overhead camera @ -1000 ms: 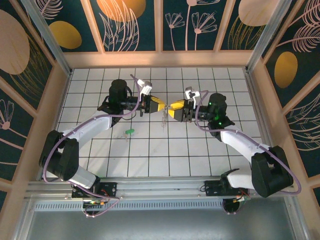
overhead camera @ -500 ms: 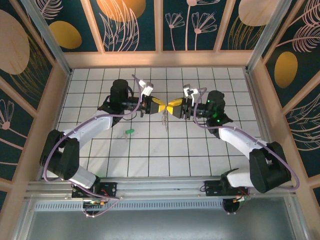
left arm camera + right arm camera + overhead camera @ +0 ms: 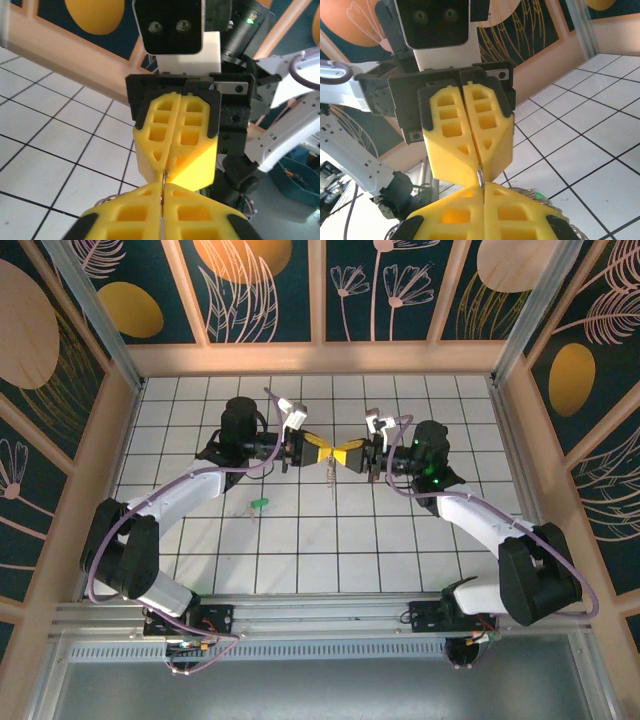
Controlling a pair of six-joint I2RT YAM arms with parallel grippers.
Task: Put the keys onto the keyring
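The left gripper [image 3: 318, 448] and the right gripper [image 3: 350, 454] meet tip to tip above the white tiled table [image 3: 400, 540]. Each has its yellow fingers pressed together on the thin wire of the keyring [image 3: 480, 177]. The wire runs between the two sets of tips, and the rest of the keyring hangs just below them, off the tiles. A green-headed key [image 3: 258, 504] lies flat on the table, toward the arm bases from the left gripper and well apart from it. Pale wooden frames [image 3: 310, 358] rim the table. Beyond the grippers stand dark teal wall panels [image 3: 260, 290] with orange discs and line-drawn leaves.
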